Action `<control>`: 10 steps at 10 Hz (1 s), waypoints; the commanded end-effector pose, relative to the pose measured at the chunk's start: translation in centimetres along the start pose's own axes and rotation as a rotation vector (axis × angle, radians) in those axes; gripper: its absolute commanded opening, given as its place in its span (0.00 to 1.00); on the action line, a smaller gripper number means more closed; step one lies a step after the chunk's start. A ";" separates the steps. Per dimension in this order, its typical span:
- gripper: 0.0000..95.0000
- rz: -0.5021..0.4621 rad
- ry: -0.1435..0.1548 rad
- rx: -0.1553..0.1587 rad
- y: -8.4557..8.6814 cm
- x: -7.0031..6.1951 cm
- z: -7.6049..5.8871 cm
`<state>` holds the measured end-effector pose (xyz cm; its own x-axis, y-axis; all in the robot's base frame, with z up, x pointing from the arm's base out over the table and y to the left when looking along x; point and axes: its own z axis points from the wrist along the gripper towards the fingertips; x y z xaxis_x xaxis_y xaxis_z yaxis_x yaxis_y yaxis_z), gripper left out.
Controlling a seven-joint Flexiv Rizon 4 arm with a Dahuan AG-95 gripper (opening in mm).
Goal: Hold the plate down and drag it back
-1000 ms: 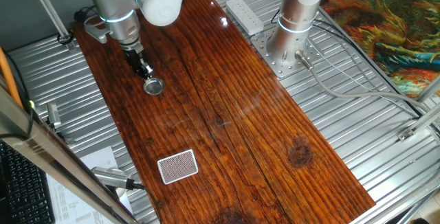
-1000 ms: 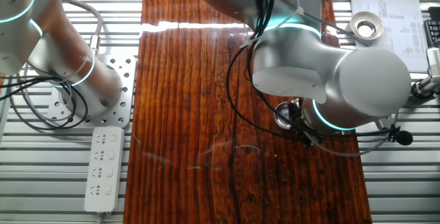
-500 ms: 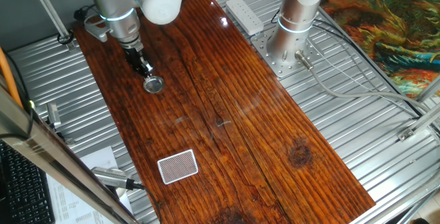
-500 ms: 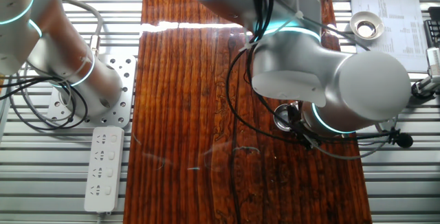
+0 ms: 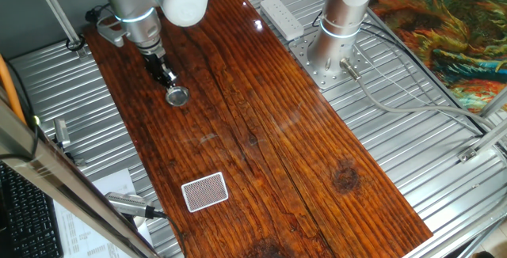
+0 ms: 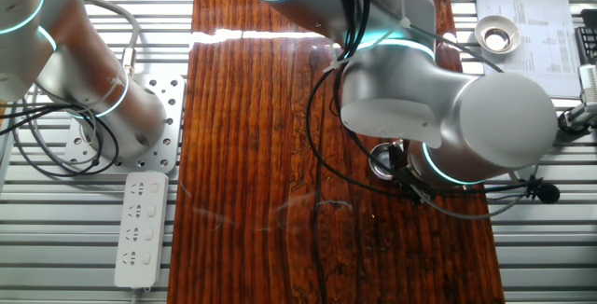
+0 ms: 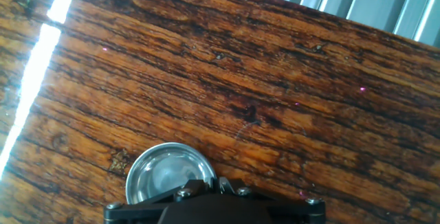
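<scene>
The plate (image 5: 177, 96) is a small round shiny metal dish on the far left part of the dark wooden tabletop (image 5: 269, 139). My gripper (image 5: 169, 85) comes down from above with its black fingers closed together, and their tips press on the plate's far rim. In the hand view the plate (image 7: 159, 174) lies at the bottom edge, partly under the gripper (image 7: 217, 183). In the other fixed view the plate (image 6: 380, 162) peeks out from under my arm's wrist, and the fingertips are hidden there.
A red-and-white lattice card (image 5: 205, 191) lies near the front left edge of the tabletop. A white power strip (image 5: 283, 17) and a second arm's base (image 5: 333, 48) stand on the right side. A metal tool (image 5: 131, 204) lies off the left edge.
The gripper and the plate under it have slid a little along the tabletop toward the far end. The card has not moved.
</scene>
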<state>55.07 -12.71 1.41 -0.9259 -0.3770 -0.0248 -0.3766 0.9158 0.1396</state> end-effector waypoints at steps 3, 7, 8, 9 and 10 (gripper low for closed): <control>0.00 -0.010 0.000 0.002 -0.3 0.3 0.1; 0.00 -0.021 0.002 0.000 -0.7 0.7 -0.1; 0.00 -0.023 0.003 0.004 -0.7 0.7 0.0; 0.00 -0.021 0.004 -0.002 -0.7 0.7 0.1; 0.00 -0.019 0.005 -0.004 -0.7 0.7 0.1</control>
<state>54.48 -13.65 1.36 -0.9191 -0.3933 -0.0238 -0.3928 0.9097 0.1351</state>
